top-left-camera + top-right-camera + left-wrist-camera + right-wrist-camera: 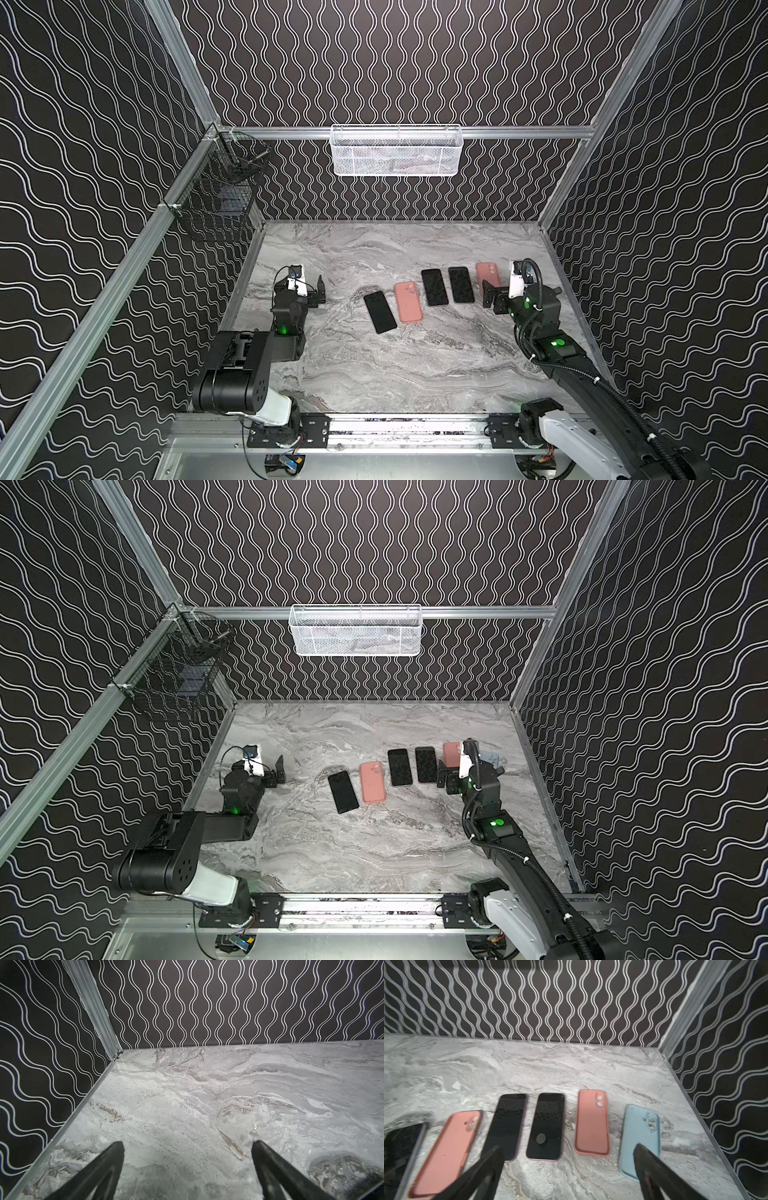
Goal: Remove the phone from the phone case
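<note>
Several phones lie in a row on the marble table (pixel 374 374). Three show black screens (pixel 547 1126) (pixel 380 311) (pixel 434 286). Two pink phone cases (pixel 591 1122) (pixel 408 302) and a light blue phone case (pixel 641 1132) (pixel 492 757) lie open side up, empty, with marble showing through their camera cut-outs. My right gripper (pixel 568 1148) (pixel 490 293) hovers open and empty over the row's right end, one finger above the blue case. Far left of the row, my left gripper (pixel 188 1145) (pixel 318 293) stands open over bare marble.
A white mesh basket (pixel 397 151) hangs on the back wall and a black wire basket (pixel 216 199) on the left wall. Patterned walls and aluminium rails close in the table on three sides.
</note>
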Controlling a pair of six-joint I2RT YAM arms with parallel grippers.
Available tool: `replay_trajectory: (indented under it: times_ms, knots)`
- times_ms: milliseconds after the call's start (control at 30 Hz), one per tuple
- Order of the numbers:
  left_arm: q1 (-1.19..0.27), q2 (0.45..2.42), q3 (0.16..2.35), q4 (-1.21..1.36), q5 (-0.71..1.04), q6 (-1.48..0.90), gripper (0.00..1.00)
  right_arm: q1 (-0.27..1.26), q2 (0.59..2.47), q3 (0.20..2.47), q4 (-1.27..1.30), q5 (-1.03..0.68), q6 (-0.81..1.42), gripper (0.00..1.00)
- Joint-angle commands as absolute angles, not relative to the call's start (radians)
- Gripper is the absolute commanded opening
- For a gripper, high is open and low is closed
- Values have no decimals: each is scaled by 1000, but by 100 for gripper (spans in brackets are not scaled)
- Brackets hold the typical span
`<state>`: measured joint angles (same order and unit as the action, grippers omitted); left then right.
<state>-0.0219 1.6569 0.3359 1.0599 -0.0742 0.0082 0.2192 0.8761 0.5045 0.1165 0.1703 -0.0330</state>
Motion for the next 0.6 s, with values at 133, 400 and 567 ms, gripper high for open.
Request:
replay_trajectory:
  times_ms: [133,400,567]
  knots:
    - [-31,1661,367,1035,0,63,99,182,899,468,303,172,-50,99]
    - [-32,1660,369,1031,0,62,99,128,983,417,436,99,-38,99]
    - [-32,1660,369,1032,0,62,99,107,1056,366,563,76,-55,99]
